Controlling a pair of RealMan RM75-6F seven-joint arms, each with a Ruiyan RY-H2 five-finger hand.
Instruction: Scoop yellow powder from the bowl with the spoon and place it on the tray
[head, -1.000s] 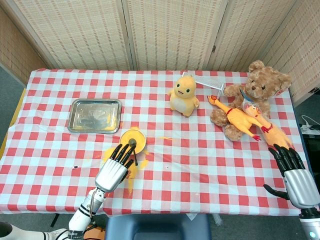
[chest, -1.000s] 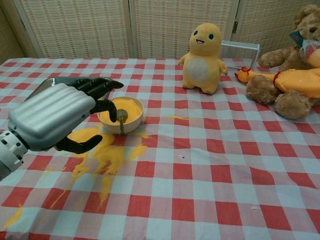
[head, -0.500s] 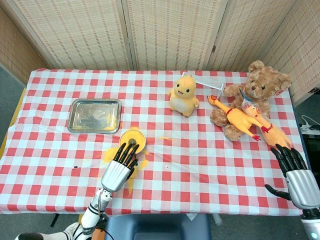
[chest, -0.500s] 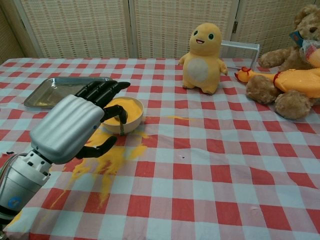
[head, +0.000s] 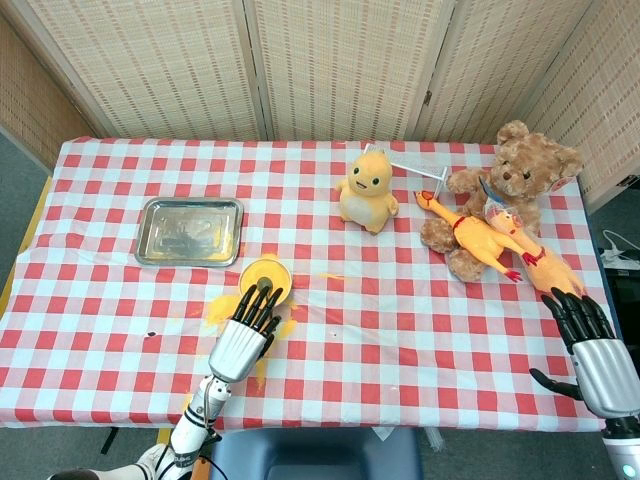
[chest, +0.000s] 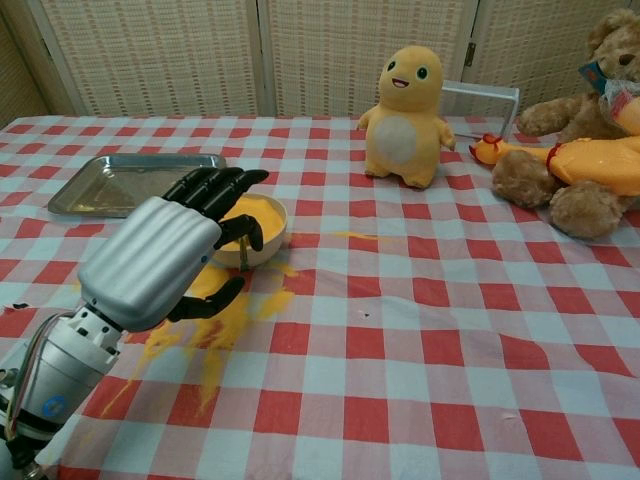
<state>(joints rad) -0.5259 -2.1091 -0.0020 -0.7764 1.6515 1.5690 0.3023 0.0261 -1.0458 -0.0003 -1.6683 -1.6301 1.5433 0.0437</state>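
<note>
Bowl (chest: 268, 228): small, round, pale-walled, part-filled with yellow powder (chest: 258, 212); spoon (head: 265, 288) stands in it, dark handle leaning over the near rim.
Tray (head: 190, 231): rectangular, shiny metal, shallow, just behind-left of the bowl; contents unclear.
Spilled powder (chest: 215, 315): loose yellow patches on the red-and-white checked cloth of the counter (chest: 420, 330), in front of the bowl.
Left hand (chest: 170, 255): silver back, black fingers spread over the bowl's near edge, holding nothing.
Right hand (head: 590, 345): fingers apart, empty, at the counter's right edge.
</note>
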